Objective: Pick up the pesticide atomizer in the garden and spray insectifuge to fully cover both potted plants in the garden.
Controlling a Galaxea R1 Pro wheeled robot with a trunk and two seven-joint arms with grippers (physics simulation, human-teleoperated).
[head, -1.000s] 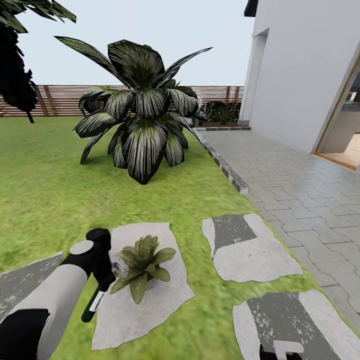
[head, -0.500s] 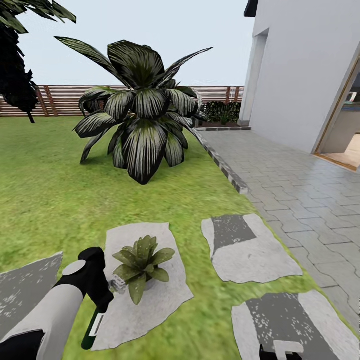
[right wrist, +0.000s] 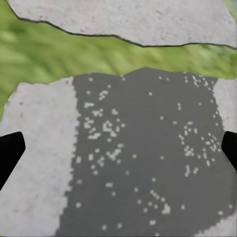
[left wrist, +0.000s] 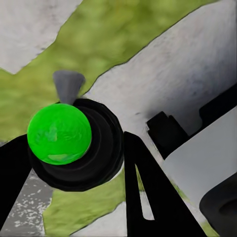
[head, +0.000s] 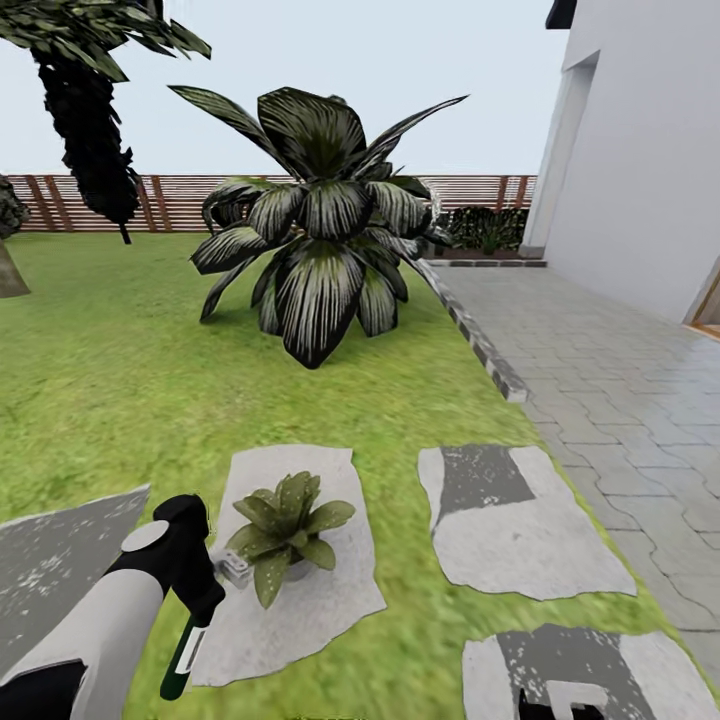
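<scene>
We have the pesticide atomizer (left wrist: 64, 143) clamped in our left gripper (left wrist: 74, 163), dark fingers (left wrist: 143, 187) on either side of its black body, green cap facing the wrist camera. We judge it a light, rigid, smooth plastic bottle, best held around the body as now. From the head view its nozzle sits just beside the potted plant (head: 285, 522), a soft-leaved rosette on a grey stepping stone (head: 300, 610) in the lawn (head: 110, 390). Our right gripper (right wrist: 118, 148) hangs spread wide over another stone, holding nothing.
</scene>
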